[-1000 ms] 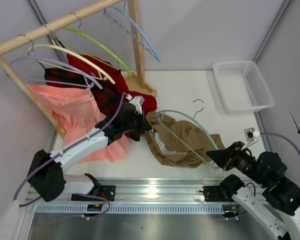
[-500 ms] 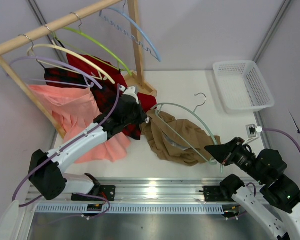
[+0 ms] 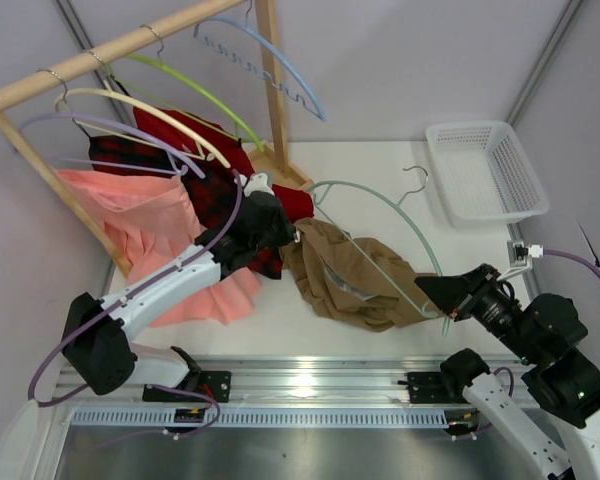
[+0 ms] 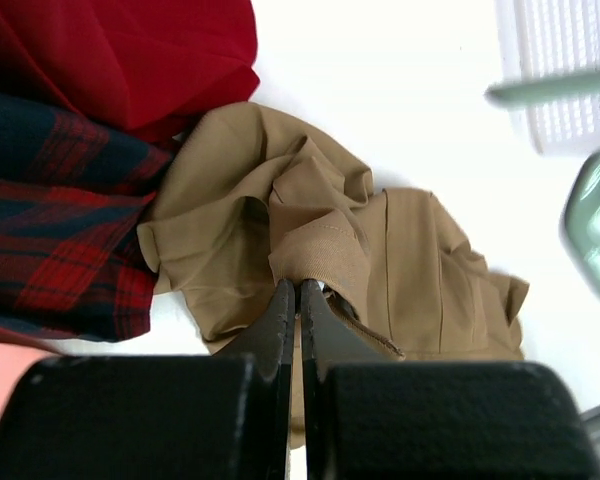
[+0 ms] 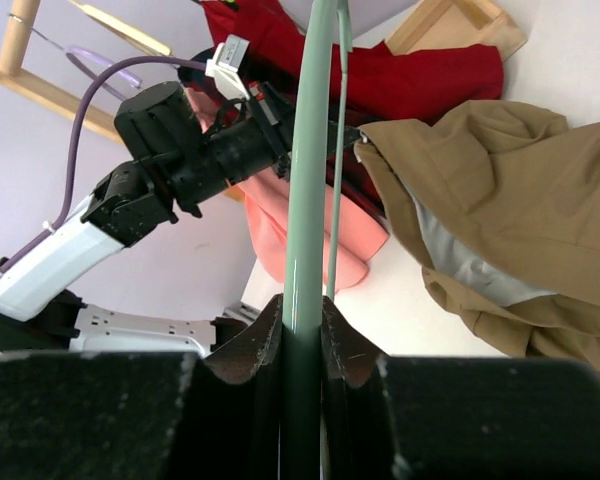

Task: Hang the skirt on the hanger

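The left arm [image 3: 160,290] starts at the near left corner. From above, it stretches long and low toward 2 o'clock. It has a black wrist at the end. The left gripper [image 4: 298,290] has its two fingers pressed tight together, and they pinch a fold of the skirt [image 4: 310,240].

The right arm [image 3: 525,335] sits at the near right corner, folded up short. Its end points toward 10 o'clock. The right gripper [image 5: 300,312] has its fingers a tiny bit apart, and they squeeze the thin bar of the hanger [image 5: 306,150]. The two grippers are well apart.
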Available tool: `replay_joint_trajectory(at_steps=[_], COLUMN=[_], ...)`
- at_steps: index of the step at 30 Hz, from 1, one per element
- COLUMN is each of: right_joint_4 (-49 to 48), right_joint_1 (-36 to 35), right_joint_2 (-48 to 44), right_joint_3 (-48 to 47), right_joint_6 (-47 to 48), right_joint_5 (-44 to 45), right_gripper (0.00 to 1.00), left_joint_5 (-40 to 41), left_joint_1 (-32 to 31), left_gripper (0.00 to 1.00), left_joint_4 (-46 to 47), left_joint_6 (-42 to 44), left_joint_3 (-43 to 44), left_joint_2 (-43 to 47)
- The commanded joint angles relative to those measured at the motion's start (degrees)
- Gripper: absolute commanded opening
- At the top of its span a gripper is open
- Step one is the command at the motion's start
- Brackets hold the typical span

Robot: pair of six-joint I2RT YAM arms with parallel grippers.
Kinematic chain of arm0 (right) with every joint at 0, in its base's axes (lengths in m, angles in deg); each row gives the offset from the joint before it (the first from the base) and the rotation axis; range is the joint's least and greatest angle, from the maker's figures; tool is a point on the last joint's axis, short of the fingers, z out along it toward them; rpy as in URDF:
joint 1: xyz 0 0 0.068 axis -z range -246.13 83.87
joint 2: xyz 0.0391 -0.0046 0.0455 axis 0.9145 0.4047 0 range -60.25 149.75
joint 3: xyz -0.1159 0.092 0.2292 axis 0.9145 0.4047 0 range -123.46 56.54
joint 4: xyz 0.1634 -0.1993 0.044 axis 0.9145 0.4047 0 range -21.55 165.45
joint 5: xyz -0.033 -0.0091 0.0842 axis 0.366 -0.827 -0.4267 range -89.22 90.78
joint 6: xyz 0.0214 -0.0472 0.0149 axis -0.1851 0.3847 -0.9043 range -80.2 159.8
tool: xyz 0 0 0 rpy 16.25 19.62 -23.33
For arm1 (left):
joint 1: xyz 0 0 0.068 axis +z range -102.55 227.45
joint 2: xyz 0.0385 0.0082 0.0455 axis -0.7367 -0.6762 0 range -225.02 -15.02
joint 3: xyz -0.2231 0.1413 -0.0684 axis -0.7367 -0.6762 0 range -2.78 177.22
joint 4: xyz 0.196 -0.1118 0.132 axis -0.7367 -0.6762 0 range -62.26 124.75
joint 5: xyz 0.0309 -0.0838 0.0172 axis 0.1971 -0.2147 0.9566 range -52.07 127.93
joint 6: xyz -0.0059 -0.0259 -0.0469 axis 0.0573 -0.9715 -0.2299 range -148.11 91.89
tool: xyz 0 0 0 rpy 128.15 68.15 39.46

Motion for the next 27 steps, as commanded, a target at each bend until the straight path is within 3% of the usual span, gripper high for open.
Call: replay_joint_trajectory(at_steps=[1,9,15,19,27], right_joint_4=[-5.8,-5.2,-10.2,-4.8,-2.8], right_joint_1=[1.4,3.9,7.7,10.4,17.3], right_joint_2=[0.9,-0.8,-3.2,-3.9,-7.2], right_joint_3=[-1.1,-0.1,3.2,2.1,4.8], right_joint_6=[-1.1,-2.0,-3.9,1.2,6.9], right_joint_5=[-4.3,-7.0,-12.2,-14.4,-20.6], right_gripper=[0.0,0.0,0.0,0.0,0.0], left_joint_5=[5.5,6.0,2.8,-0.4,-7.3], left_joint_1=[0.0,0.0,0.0,0.7,3.0], left_gripper=[0.0,0.0,0.0,0.0,0.0], left_joint_4=[4.3,3.9,0.5,1.8,-1.0], left_joint_6=[-6.4,-20.3,-37.5,-40.0,-43.5], left_joint_3=[0.9,2.1,-0.1,1.0,5.0], left_joint_2=[0.1,-1.5,-1.2,-0.5,-3.1])
